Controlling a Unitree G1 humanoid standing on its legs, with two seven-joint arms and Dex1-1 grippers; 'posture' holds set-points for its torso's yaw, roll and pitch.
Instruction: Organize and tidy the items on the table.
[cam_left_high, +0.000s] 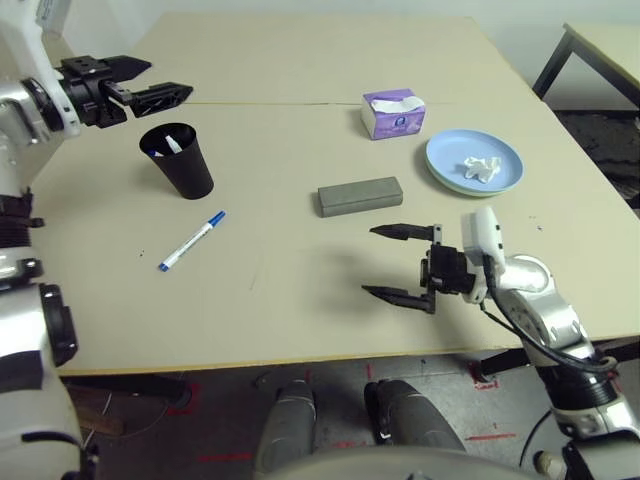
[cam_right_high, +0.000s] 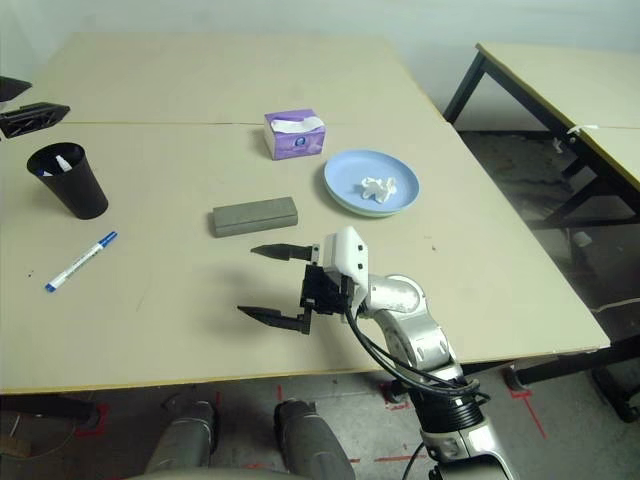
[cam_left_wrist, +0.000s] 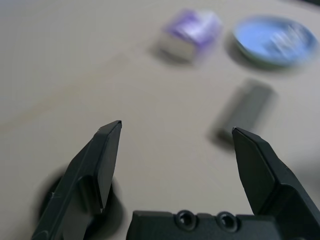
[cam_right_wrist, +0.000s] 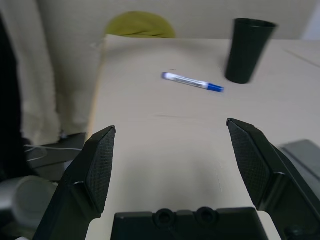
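A black cup (cam_left_high: 181, 161) stands at the left of the beige table (cam_left_high: 300, 290) with a white marker (cam_left_high: 172, 143) inside, its cap hidden. My left gripper (cam_left_high: 170, 80) hovers open just behind the cup. A blue-capped marker (cam_left_high: 192, 241) lies in front of the cup. The grey glasses case (cam_left_high: 360, 195) lies mid-table. A crumpled tissue (cam_left_high: 481, 168) rests on the light-blue plate (cam_left_high: 445, 155), which seems stacked on a light-green one. My right gripper (cam_left_high: 368, 260) is open and empty, in front of the case. The sunglasses are out of view.
A purple tissue box (cam_left_high: 393, 113) stands behind the case, left of the plate. A dark-legged table (cam_right_high: 560, 80) stands beyond the right edge. The table's front edge (cam_left_high: 300, 360) runs just below my right gripper.
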